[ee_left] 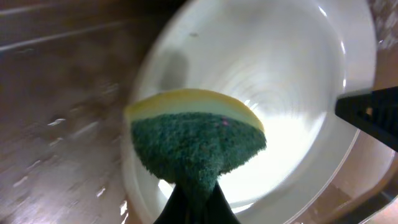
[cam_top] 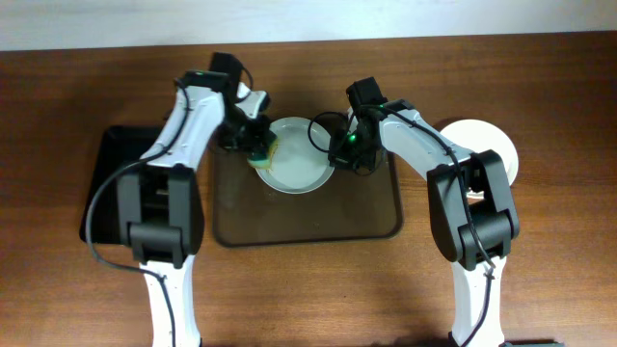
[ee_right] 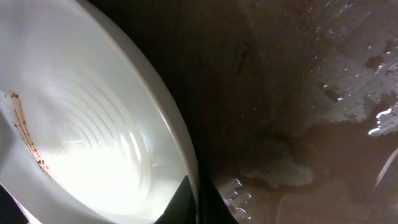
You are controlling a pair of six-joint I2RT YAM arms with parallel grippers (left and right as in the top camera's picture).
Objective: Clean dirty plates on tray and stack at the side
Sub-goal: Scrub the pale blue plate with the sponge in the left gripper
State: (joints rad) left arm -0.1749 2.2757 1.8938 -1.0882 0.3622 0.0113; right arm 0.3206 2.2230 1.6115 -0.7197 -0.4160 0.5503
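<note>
A white plate (cam_top: 294, 159) is held tilted over the far part of the dark brown tray (cam_top: 289, 217). My right gripper (cam_top: 339, 156) is shut on the plate's right rim; the right wrist view shows the rim (ee_right: 183, 155) between its fingers (ee_right: 194, 202), and a brownish smear at the left of the plate. My left gripper (cam_top: 253, 143) is shut on a sponge (cam_top: 263, 151), yellow with a green scrub face, pressed on the plate's left side. The left wrist view shows the sponge (ee_left: 196, 140) against the plate (ee_left: 280, 93). More white plates (cam_top: 494, 145) lie stacked at the right.
A smaller glossy black tray (cam_top: 111, 183) lies at the left, beside the brown tray. The brown tray's surface is wet, with droplets and foam (ee_right: 273, 168) in the right wrist view. The wooden table (cam_top: 318, 289) surrounds both trays.
</note>
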